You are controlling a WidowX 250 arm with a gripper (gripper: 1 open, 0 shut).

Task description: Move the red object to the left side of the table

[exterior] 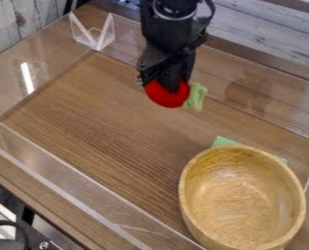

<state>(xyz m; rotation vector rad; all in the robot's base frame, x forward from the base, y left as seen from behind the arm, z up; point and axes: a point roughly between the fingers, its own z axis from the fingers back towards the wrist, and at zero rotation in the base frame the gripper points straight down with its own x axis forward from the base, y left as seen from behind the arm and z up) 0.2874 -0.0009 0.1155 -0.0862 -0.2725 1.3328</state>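
The brown wood-grain desk (79,146), edged by low clear acrylic walls, carries a round light wooden bowl (242,203) front right. Mid-desk, the black gripper's (168,82) jaws pinch the small red toy fruit (166,94).

Left of the bowl (243,203) the table (92,127) lies bare up to its clear walls (40,174). Behind the bowl, the claw (168,88) blocks the middle.
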